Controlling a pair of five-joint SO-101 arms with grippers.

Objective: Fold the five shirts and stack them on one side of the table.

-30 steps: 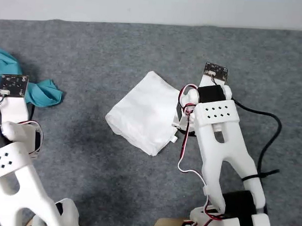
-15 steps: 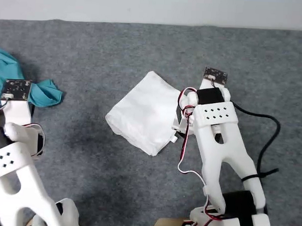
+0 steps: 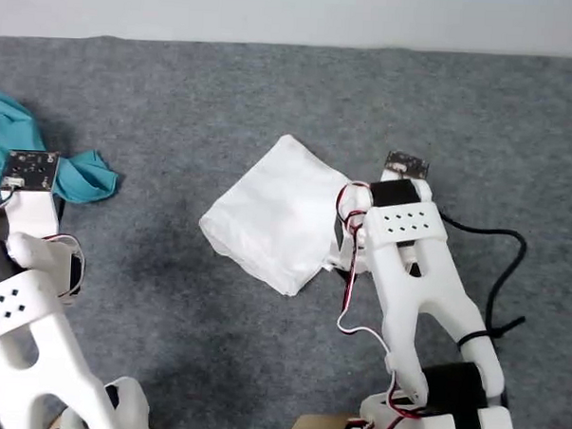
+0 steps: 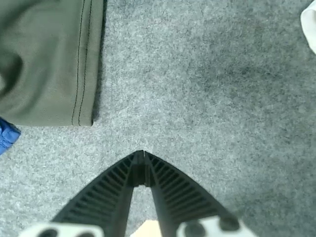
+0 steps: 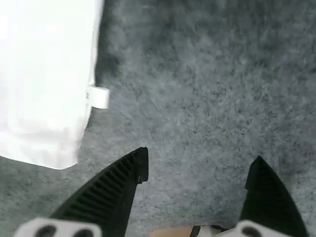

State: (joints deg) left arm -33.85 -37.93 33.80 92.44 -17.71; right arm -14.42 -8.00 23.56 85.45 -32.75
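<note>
Right gripper (image 5: pixel 200 162) wide apart, empty, beside white shirt (image 3: pixel 272 214); left gripper (image 4: pixel 143 157) closed, empty. Advisable: pinch all layers at edge.

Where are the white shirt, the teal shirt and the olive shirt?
white shirt (image 3: pixel 276 214): high view, its middle.
teal shirt (image 3: pixel 84 175): high view, its outer end.
olive shirt (image 4: pixel 44 59): left wrist view, its middle.

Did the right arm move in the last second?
Yes. The right arm has drawn back toward its base, alongside the white shirt, which stayed put.
</note>
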